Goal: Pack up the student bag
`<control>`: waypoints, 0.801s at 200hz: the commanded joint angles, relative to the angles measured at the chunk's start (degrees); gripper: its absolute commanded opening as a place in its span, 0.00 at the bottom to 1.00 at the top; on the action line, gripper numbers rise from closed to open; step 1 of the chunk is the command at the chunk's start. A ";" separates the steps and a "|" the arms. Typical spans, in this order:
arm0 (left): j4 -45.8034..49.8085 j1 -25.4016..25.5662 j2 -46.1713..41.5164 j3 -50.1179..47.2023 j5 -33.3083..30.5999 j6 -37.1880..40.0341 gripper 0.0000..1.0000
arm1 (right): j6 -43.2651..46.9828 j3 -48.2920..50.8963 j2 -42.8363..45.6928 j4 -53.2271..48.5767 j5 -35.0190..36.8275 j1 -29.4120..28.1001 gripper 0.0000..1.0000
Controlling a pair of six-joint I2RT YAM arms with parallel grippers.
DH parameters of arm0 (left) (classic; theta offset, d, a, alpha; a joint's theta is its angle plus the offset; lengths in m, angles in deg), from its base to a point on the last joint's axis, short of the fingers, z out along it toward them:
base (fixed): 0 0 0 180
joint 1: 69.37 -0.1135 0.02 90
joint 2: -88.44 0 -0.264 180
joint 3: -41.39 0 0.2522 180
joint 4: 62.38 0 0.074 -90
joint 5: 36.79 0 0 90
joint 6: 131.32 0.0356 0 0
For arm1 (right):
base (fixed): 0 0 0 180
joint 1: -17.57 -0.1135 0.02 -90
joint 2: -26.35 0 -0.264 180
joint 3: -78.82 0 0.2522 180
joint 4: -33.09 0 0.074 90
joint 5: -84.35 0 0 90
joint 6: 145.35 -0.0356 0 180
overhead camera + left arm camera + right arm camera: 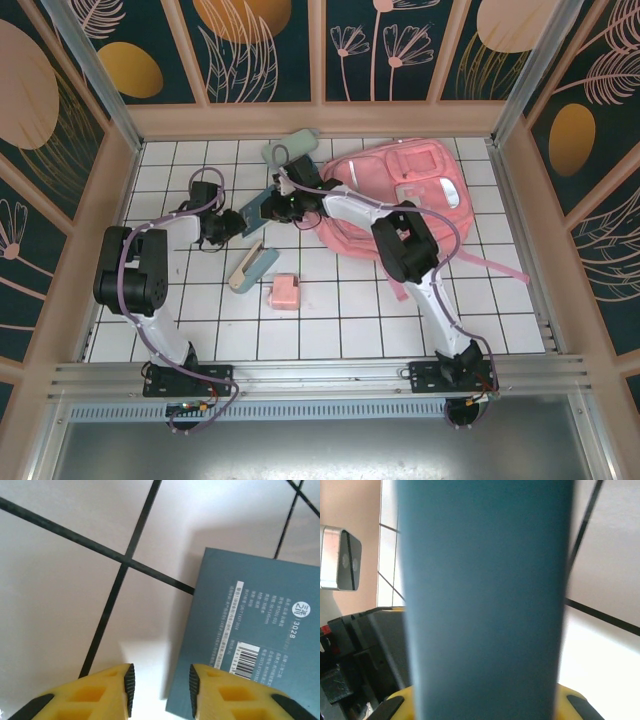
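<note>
The student bag (405, 200), a large pink backpack, lies at the back right of the tiled floor. A teal notebook (254, 212) hangs between my two grippers, just left of the bag. My right gripper (276, 205) is shut on the notebook (485, 605), whose blurred cover runs up between the yellow fingers (572, 700) and hides the pads. My left gripper (226, 222) stands open (161, 690) with the notebook's edge between its pads. The notebook's barcode corner (250, 630) sits by its right finger (215, 692), raised above its own shadow.
A grey-green pouch (290, 147) lies at the back by the bag's left edge. A beige and teal case (252, 267) and a small pink box (283, 292) lie on the white tiles (330, 330) in front. Wooden walls (320, 118) ring the floor.
</note>
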 commanded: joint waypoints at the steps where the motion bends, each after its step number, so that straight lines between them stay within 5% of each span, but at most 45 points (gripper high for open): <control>1: 1.08 0.18 -5.75 3.24 2.97 -1.46 0.43 | -3.36 5.02 8.15 7.11 0.79 1.97 0.00; 70: -14.00 0.06 -11.28 4.84 19.40 -12.88 0.66 | -17.38 17.86 19.17 30.42 -9.51 8.48 0.00; 160: -23.70 0.02 -9.43 5.48 27.52 -18.53 0.67 | -33.00 24.07 20.93 54.78 -18.59 8.89 0.00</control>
